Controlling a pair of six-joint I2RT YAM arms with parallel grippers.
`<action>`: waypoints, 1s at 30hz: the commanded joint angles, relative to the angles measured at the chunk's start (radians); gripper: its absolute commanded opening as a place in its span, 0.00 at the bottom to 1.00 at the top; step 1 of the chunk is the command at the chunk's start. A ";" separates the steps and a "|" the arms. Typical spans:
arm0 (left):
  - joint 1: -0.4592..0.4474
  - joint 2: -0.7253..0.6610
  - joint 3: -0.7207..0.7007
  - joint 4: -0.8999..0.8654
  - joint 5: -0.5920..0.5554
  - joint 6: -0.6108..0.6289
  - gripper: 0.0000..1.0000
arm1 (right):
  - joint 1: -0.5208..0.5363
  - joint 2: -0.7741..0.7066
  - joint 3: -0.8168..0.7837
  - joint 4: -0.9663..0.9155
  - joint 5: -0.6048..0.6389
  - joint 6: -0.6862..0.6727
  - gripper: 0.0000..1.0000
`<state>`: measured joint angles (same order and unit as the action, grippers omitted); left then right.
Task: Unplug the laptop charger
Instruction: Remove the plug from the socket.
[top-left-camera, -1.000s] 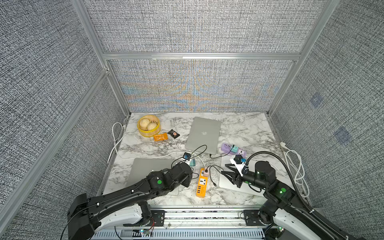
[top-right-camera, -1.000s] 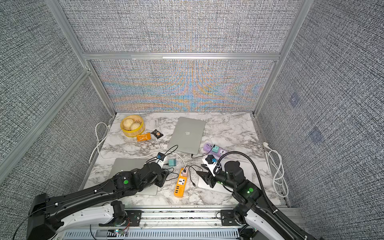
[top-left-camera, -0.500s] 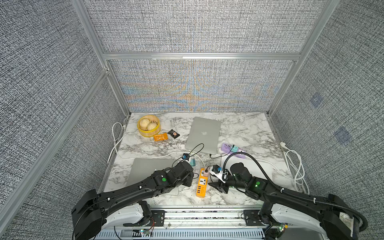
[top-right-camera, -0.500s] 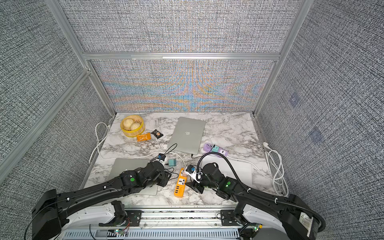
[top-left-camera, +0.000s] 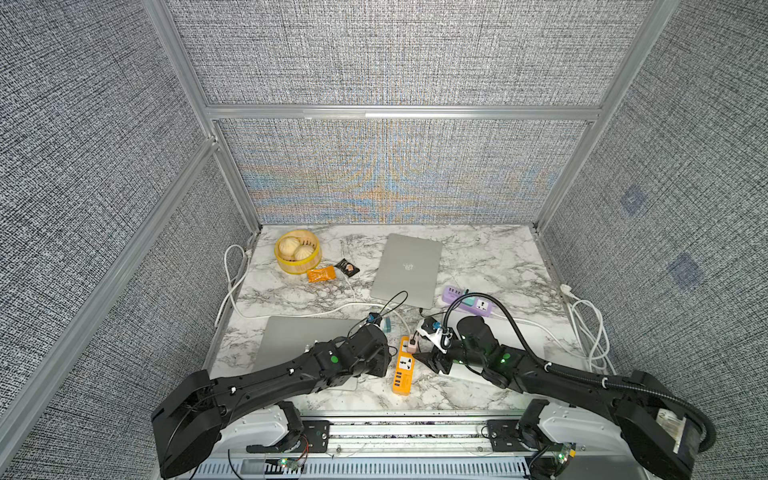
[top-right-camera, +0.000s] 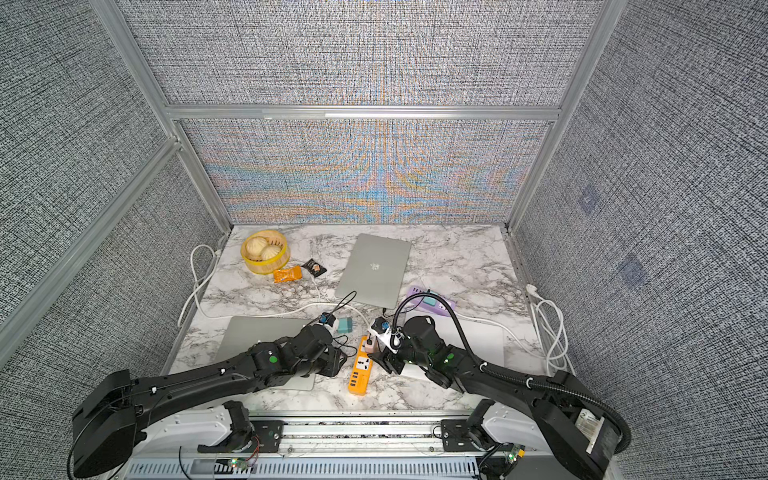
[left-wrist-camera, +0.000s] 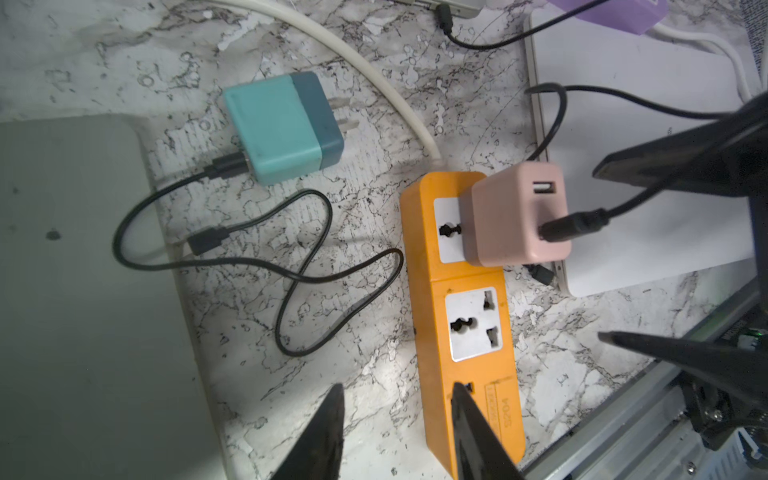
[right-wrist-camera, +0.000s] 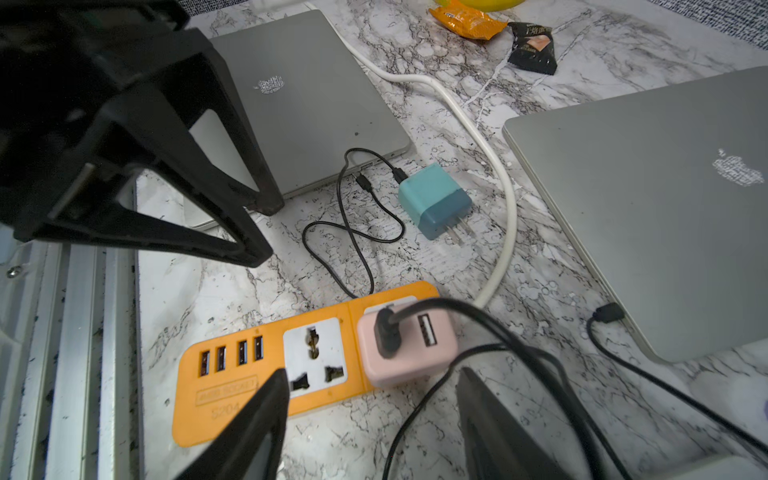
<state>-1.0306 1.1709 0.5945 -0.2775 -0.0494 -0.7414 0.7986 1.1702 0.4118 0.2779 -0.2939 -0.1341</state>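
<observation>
One pink charger cube (left-wrist-camera: 515, 214) sits plugged into the end socket of the orange power strip (left-wrist-camera: 465, 316), near the front edge of the marble tabletop (left-wrist-camera: 257, 332).
It looks like a small, light, rigid plastic block with smooth, rounded sides that could slip, so the place to grip is across its two flat flanks; the limp black cable (left-wrist-camera: 582, 222) would only strain its USB plug. The strip also looks light and would probably lift with the cube unless pinned. The right gripper (right-wrist-camera: 374, 372) has its jaws spread wide and empty, just short of the cube. The left gripper (left-wrist-camera: 397, 386) is also parted and clamps nothing, with one fingertip over the strip's USB end. A teal charger (left-wrist-camera: 282, 126) lies unplugged nearby.
</observation>
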 joint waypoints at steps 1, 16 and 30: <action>0.003 0.014 0.004 0.033 0.015 -0.009 0.42 | -0.006 0.017 -0.006 0.024 -0.026 -0.019 0.67; 0.007 0.119 0.062 0.013 0.070 -0.020 0.42 | -0.053 0.112 0.001 0.109 -0.089 -0.031 0.69; 0.026 -0.015 0.009 -0.053 0.068 -0.060 0.42 | -0.055 0.083 -0.018 0.056 -0.067 -0.051 0.70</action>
<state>-1.0069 1.1709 0.6018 -0.3069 0.0105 -0.7910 0.7448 1.2667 0.3981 0.3462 -0.3702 -0.1707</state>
